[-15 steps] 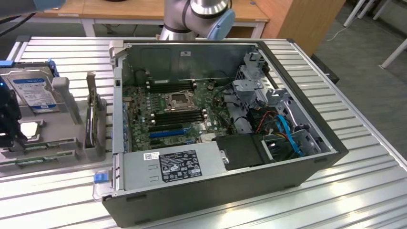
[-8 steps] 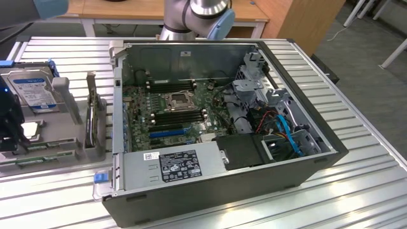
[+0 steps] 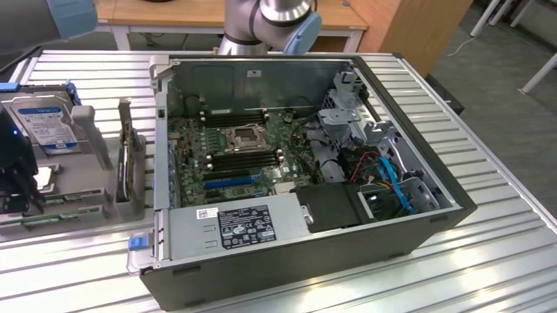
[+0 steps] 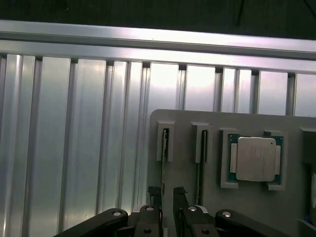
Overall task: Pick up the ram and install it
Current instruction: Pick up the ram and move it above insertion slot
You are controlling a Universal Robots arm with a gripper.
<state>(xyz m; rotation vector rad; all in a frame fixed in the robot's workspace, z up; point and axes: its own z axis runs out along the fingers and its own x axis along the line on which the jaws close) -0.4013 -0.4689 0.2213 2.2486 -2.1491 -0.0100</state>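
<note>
Two black, parted tool [image 4: 167,191] fingers [image 4: 180,197] flank the thin, edge-on ram [image 4: 163,148].

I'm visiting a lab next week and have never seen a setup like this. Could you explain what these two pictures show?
This is one robot arm with a two-fingered gripper at its end. The exterior view comes from a camera standing off the arm; the wrist view from a camera on the wrist, looking past the gripper. On the ribbed metal table lies an open computer case, its circuit board showing. At the exterior view's left a grey holder carries spare parts: a hard drive, a processor chip and a thin memory stick standing on edge. The gripper is open, holds nothing and hovers close to that memory stick.
</note>
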